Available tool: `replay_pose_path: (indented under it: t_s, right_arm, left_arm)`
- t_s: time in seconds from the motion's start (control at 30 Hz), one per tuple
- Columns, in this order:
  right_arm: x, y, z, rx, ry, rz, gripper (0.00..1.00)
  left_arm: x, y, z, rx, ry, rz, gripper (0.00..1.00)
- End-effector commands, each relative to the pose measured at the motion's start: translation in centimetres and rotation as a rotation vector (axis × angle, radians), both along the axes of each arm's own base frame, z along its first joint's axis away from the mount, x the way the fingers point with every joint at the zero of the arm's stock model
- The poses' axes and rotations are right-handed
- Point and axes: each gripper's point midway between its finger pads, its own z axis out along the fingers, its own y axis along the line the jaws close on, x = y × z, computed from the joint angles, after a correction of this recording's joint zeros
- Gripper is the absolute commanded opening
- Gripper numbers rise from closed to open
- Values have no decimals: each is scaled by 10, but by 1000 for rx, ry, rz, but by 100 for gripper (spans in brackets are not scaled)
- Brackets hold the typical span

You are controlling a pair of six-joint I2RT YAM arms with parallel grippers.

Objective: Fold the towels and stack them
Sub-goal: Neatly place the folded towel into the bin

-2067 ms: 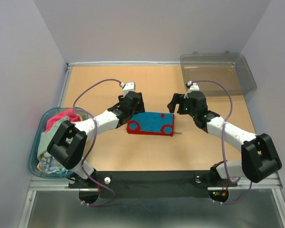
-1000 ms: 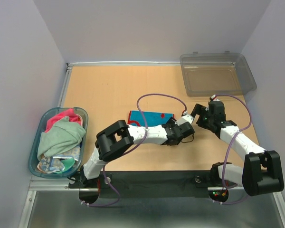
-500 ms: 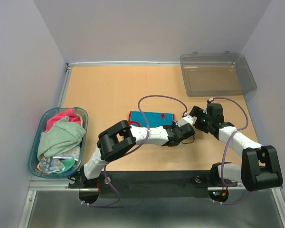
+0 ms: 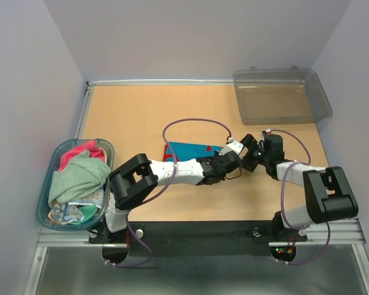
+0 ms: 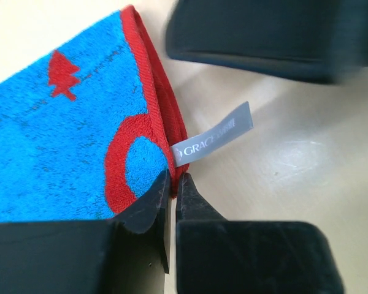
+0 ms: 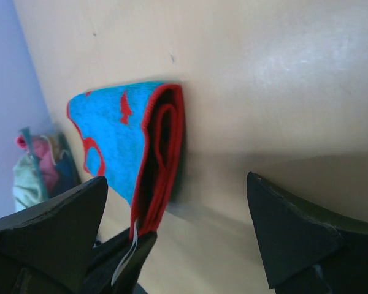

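At the left, the blue-rimmed tub (image 4: pixel 40 203) held a heap of unfolded towels (image 4: pixel 80 175): a pink one, a pale green one and at least one patterned one underneath. That made three that could be counted, with any more hidden. In the middle of the table (image 4: pixel 129 117) lay one blue towel (image 4: pixel 190 149) with red trim, folded into layers. By my judgement one towel was folded, no stack was begun, and the heap was left to do. The left gripper (image 5: pixel 173 182), reaching across, was pinched closed on that towel's red hem just below its white label (image 5: pixel 211 141). Just to the right, the right gripper (image 6: pixel 178 180) had its fingers spread wide, holding nothing and facing the folded edge. Farthest right sat one clear grey bin (image 4: pixel 283 98).
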Motion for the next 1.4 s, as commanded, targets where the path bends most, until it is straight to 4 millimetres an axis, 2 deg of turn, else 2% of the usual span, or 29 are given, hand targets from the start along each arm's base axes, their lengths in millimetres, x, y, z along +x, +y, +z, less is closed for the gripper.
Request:
replay_pose_path:
  t_s: [0.0,0.33,0.47,0.57,0.67,0.7,0.73,0.77,0.87,0.9,0.93,0.97,1.0,1.03,1.07,1.1,1.13,1.17,1.2,1.23,1.27,1.3,1.33,1.37]
  right_arm:
    - [10,24,14,133,-29,20,100]
    - [13,59,-17,176,84,38,99]
    - [7,70,-24,186,117,63,94]
    - [6,72,-27,181,119,69,86]
    - [7,73,-25,174,104,81,72]
    - [7,73,-25,167,94,90,63]
    - [10,74,-23,164,85,94,59]
    - [10,73,-25,153,87,105,42]
    - [15,75,-22,135,74,125,15]
    - [17,75,-22,119,59,138,3]
    - [15,75,-25,103,72,146,1]
    - [23,76,-19,92,52,152,1]
    - [21,72,-24,49,62,171,1]
    - [24,71,-23,24,55,180,1]
    - [37,67,-17,-33,-1,194,1]
    - [41,66,-13,-37,3,186,1]
    - [41,61,-14,-82,-8,212,1]
    - [47,57,-11,-101,-19,215,1]
    - [64,50,0,-145,-78,219,1]
    - [65,45,-3,-180,-61,226,1]
    - [73,43,1,-212,-83,238,1]
    - [91,40,14,-274,-152,253,1]
    - [93,36,10,-313,-126,269,1]
    - [100,32,13,-353,-134,277,1]
  left_arm:
    - [2,-11,36,-100,-44,-11,0]
    - [5,-14,40,-132,-38,9,1]
    - [7,-19,41,-151,-35,22,1]
    - [9,-23,39,-152,-33,25,1]
    - [10,-27,34,-147,-22,30,4]
    - [9,-29,34,-148,-15,22,4]
    - [8,-30,32,-150,-9,18,6]
    - [7,-32,32,-159,4,19,11]
    - [3,-32,34,-174,19,23,22]
    - [4,-31,35,-181,21,29,34]
    - [3,-30,35,-186,26,36,40]
    - [2,-29,42,-201,24,38,46]
    - [1,-26,42,-205,27,45,55]
    - [0,-25,52,-228,21,47,59]
    - [-1,-23,57,-240,24,44,71]
    - [-1,-19,61,-247,23,48,78]
    - [4,-9,59,-246,30,68,84]
    - [5,-1,72,-274,34,84,88]
    - [13,15,68,-271,52,110,92]
    - [16,24,73,-284,52,126,95]
    - [19,35,93,-325,36,137,96]
    - [20,48,92,-325,47,144,96]
    - [32,69,113,-367,24,182,96]
    - [37,83,119,-373,17,188,96]
